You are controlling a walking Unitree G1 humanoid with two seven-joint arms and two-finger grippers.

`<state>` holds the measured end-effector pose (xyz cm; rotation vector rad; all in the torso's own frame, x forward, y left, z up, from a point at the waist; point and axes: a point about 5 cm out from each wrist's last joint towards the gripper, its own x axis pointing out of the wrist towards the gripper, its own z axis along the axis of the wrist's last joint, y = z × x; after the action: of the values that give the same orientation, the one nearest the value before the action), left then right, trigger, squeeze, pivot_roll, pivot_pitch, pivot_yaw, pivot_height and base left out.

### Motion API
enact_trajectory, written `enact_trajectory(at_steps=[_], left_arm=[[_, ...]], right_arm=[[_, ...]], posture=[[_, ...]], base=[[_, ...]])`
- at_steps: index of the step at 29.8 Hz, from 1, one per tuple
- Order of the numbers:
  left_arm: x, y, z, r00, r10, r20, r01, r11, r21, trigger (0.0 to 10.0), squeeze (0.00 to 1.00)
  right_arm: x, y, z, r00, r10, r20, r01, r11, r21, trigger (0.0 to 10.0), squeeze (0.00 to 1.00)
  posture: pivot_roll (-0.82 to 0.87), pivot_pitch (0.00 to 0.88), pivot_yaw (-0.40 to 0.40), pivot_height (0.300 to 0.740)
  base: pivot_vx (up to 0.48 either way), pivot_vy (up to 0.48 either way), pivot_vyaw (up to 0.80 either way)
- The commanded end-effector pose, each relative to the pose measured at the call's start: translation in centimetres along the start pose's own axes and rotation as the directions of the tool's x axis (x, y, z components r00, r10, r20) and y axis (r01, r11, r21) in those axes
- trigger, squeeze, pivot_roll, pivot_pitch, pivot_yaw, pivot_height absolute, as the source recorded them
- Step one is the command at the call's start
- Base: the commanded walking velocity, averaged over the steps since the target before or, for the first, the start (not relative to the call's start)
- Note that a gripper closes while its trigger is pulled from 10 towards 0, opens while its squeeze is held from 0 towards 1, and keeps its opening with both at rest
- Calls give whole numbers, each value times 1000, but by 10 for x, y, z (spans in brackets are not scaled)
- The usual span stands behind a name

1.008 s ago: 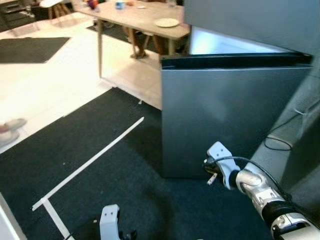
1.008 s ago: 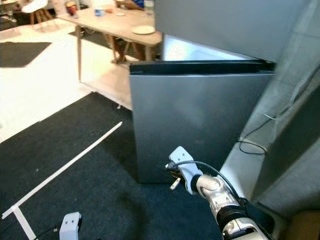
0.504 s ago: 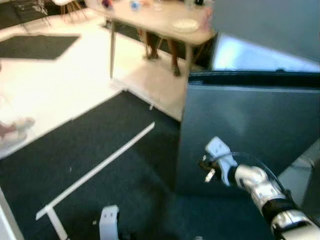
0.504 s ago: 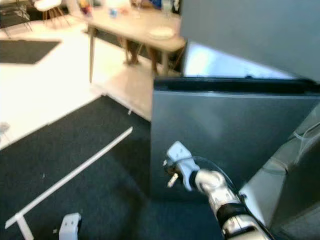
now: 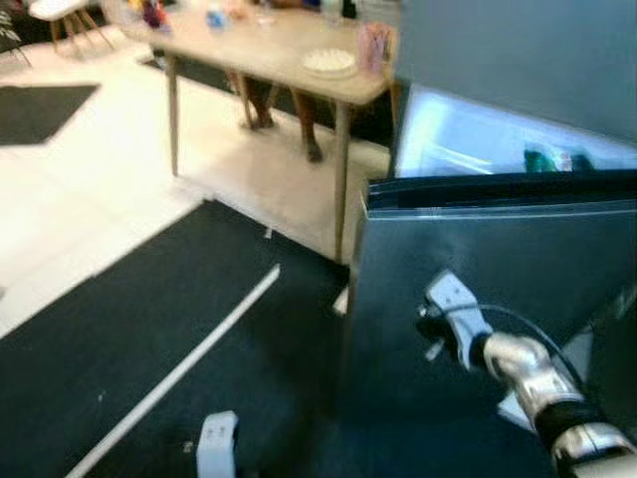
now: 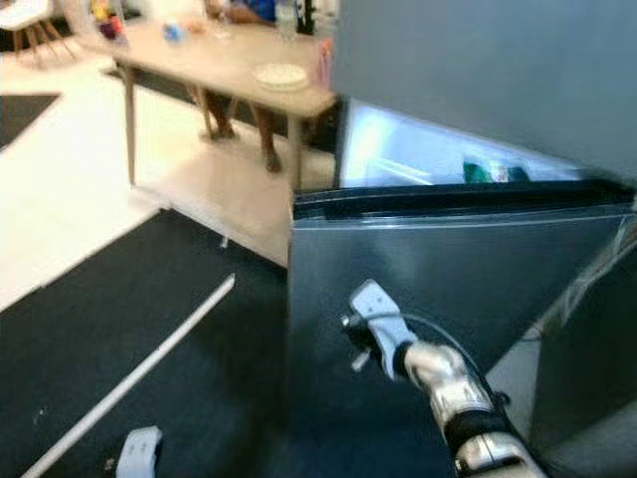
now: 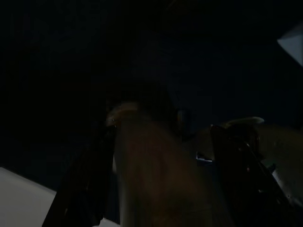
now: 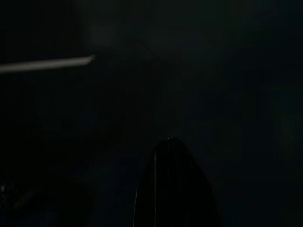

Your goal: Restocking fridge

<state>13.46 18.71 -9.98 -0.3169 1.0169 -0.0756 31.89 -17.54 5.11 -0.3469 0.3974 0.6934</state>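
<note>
Fridge: grey steel fridge door (image 6: 438,259) ajar, lit shelves behind.
Right gripper (image 6: 360,334): against door face; fingers' state cannot be told.
Left gripper (image 7: 156,156): low, fingers clamped on brown bottle (image 7: 142,175).
Risk: door swinging shut; bottle slipping.
Beyond: wooden table (image 5: 269,45).

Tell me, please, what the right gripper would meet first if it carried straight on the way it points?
Most likely the grey fridge door: the right gripper points at its outer face from close by, though depth is unclear.
</note>
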Motion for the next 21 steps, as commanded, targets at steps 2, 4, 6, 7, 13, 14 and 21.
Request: enact_trajectory(at_steps=[2, 4, 6, 7, 13, 14, 21], left_arm=[[-1, 2, -3, 1000, 9, -20, -9, 1000, 16, 10000, 0], [-1, 2, -3, 1000, 9, -20, -9, 1000, 16, 10000, 0], [-1, 2, -3, 1000, 9, -20, -8, 1000, 17, 10000, 0], [-1, 2, -2, 1000, 9, -20, -9, 1000, 17, 10000, 0], [-1, 2, -2, 1000, 9, -20, -9, 1000, 17, 10000, 0], [-1, 2, -2, 1000, 9, -20, -9, 1000, 17, 10000, 0], [-1, 1, -3, 1000, 7, -19, -6, 1000, 14, 10000, 0]], right_arm=[[5, 7, 4, 999, 25, 27, -25, 1000, 0, 10000, 0], [5, 7, 5, 999, 26, 31, -26, 1000, 0, 10000, 0], [4, 7, 7, 999, 32, 45, -32, 999, -3, 10000, 0], [4, 6, 11, 997, 43, 64, -42, 999, -11, 10000, 0], [9, -1, 31, 992, 11, 126, -11, 1000, -8, 10000, 0], [10, -2, 34, 991, 0, 134, 1, 1000, -9, 10000, 0], [14, -19, 53, 985, -127, 118, 136, 988, -77, 10000, 0]], posture=[[-21, 1, -15, 740], [-22, 4, -13, 740], [-22, 4, -13, 740], [-22, 4, -13, 740], [-21, 4, -14, 740], [-21, 4, -14, 740], [-18, 7, -18, 740]], base=[[364, 0, 0], [364, 0, 0], [356, 0, 0], [356, 0, 0], [354, 0, 0], [356, 0, 0], [355, 0, 0]])
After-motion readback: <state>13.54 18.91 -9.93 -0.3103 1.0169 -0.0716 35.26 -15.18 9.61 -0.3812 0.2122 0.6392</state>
